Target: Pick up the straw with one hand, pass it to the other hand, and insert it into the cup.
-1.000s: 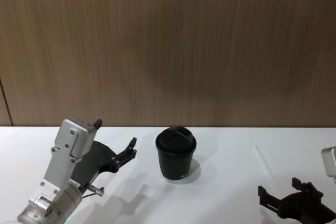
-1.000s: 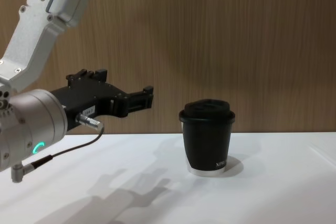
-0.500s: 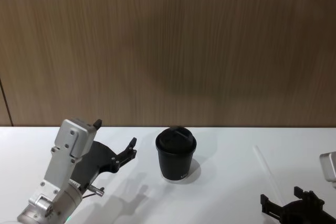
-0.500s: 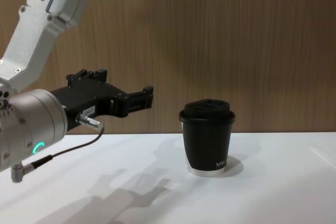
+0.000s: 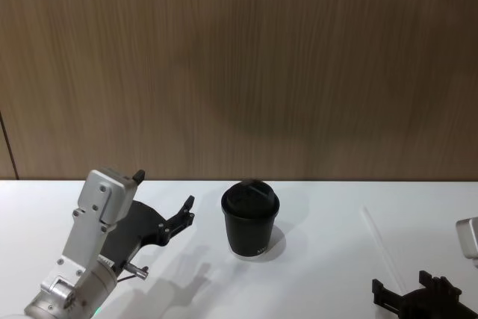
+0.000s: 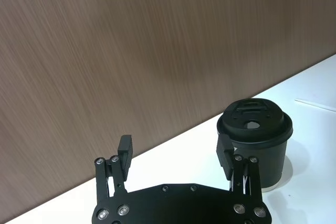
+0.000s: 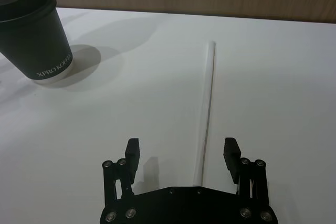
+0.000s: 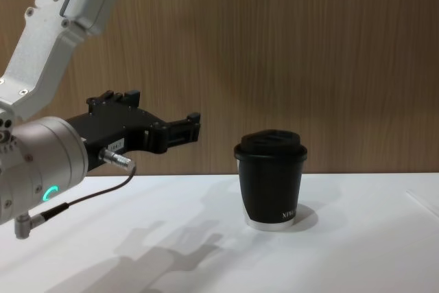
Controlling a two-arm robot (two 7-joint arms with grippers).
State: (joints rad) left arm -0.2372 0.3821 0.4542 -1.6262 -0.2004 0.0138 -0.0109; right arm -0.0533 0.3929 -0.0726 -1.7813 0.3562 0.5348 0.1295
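The black cup (image 5: 251, 220) with its domed lid stands at the table's middle, also in the chest view (image 8: 271, 180). To its right the white straw (image 5: 379, 244) lies flat on the table. My right gripper (image 5: 403, 287) sits open at the near right. In its wrist view the straw (image 7: 206, 103) runs away from the gripper (image 7: 181, 145), its near end between the open fingers. My left gripper (image 5: 164, 190), on the silver wrist, hovers open left of the cup. Its wrist view shows the cup (image 6: 254, 140) just beyond one fingertip (image 6: 224, 149).
A wood-panelled wall (image 5: 239, 65) closes off the back of the white table (image 5: 328, 207). The left arm's silver wrist (image 8: 38, 162) with a green ring and grey cable looms at the near left in the chest view.
My right gripper has sunk a little toward the table, still open. The left arm, cup and straw have not moved.
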